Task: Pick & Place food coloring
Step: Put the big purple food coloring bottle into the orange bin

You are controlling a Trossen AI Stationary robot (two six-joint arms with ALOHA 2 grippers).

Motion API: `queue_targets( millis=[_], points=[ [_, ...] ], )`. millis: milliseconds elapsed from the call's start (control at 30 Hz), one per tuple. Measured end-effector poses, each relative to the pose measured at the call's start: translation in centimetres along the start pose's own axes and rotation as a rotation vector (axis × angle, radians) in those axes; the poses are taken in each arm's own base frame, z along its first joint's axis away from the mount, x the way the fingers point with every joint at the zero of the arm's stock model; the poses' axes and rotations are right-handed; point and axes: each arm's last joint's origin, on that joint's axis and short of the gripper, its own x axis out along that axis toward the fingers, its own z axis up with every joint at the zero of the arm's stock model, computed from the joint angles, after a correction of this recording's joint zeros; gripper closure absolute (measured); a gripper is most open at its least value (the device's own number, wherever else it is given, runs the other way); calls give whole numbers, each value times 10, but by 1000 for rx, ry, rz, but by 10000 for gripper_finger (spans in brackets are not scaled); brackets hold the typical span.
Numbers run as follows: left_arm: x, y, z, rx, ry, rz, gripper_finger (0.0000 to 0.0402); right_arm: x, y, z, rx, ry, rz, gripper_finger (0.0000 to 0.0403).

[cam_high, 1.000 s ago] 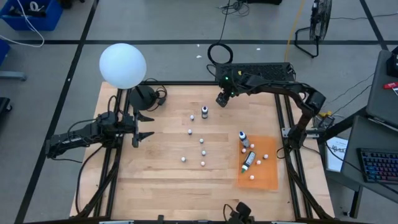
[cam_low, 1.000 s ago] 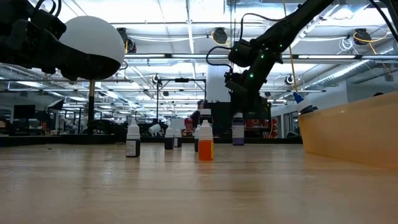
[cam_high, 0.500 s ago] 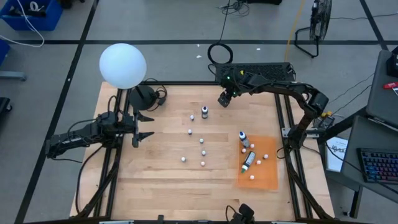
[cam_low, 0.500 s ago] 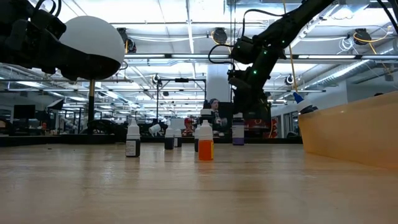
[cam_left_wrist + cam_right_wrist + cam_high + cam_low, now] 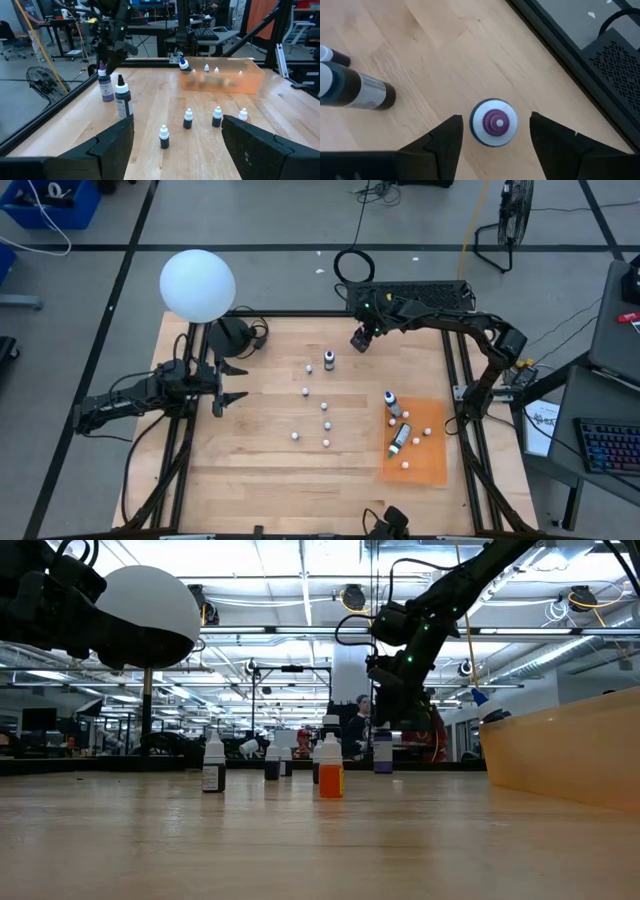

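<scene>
Food coloring bottle (image 5: 493,122), purple top, near desk (image 5: 260,480) far edge, under open right claw (image 5: 492,145); left claw (image 5: 232,383) open at left edge.

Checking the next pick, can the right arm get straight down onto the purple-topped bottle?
Probably yes. The right gripper hangs directly above the purple-topped bottle, fingers open on either side, and the nearest dark bottle stands apart.
</scene>
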Motion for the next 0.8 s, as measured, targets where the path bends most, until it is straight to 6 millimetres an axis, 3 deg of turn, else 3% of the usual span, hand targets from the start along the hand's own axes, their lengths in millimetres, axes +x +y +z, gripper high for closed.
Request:
queue_targets(
  millis=[300, 800],
  points=[
    [0, 0, 0, 0, 0, 0, 103, 0, 0, 0, 0, -1, 0, 198],
    [0, 0, 0, 0, 0, 0, 103, 2, -1, -4, -40, -2, -1, 297]
  ],
)
